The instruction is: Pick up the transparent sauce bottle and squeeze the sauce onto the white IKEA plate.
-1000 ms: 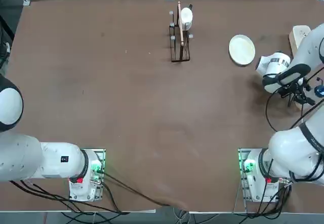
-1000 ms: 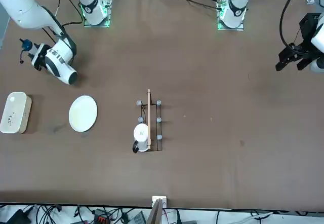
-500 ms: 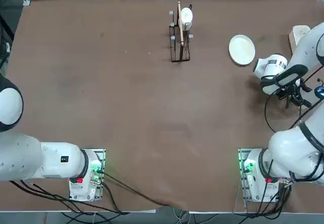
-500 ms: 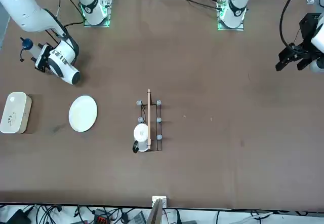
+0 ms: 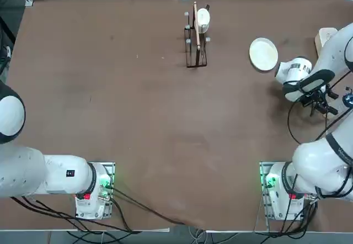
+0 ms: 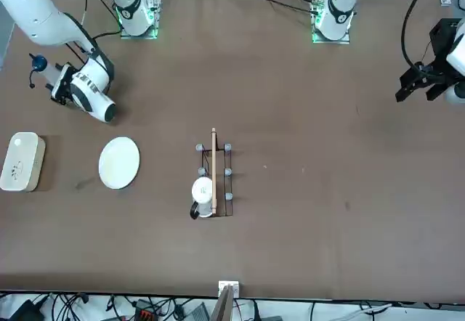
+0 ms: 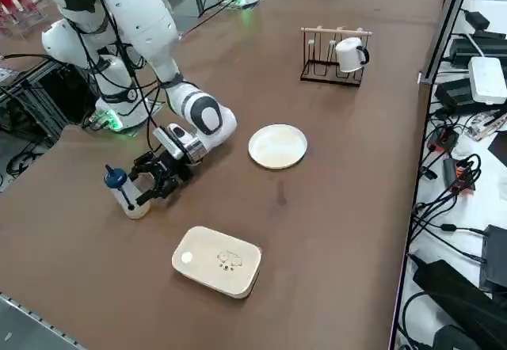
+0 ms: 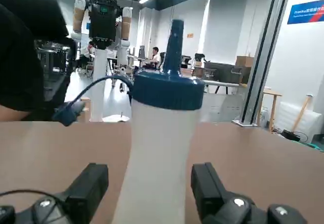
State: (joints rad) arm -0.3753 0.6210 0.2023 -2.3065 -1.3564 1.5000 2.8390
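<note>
The transparent sauce bottle (image 7: 124, 194), whitish with a blue cap, stands upright near the table's right edge; its cap shows in the top view (image 5: 348, 97) and the front view (image 6: 36, 64). My right gripper (image 7: 150, 182) is low beside it and open. In the wrist view the bottle (image 8: 157, 133) fills the middle, with the gripper (image 8: 149, 178) fingers (image 8: 93, 181) spread wider than its body and not pressing it. The white IKEA plate (image 5: 263, 54) lies flat, empty, further in on the table (image 7: 278, 146).
A white rounded-rectangular box (image 7: 217, 260) lies near the table's far right corner (image 5: 325, 37). A black wire rack (image 5: 196, 40) holding a white mug (image 7: 348, 53) stands at the far middle. The table edge runs close to the bottle.
The gripper's fingers have opened off the bottle, and the wrist has drawn back slightly toward the plate. The bottle stays upright in place.
</note>
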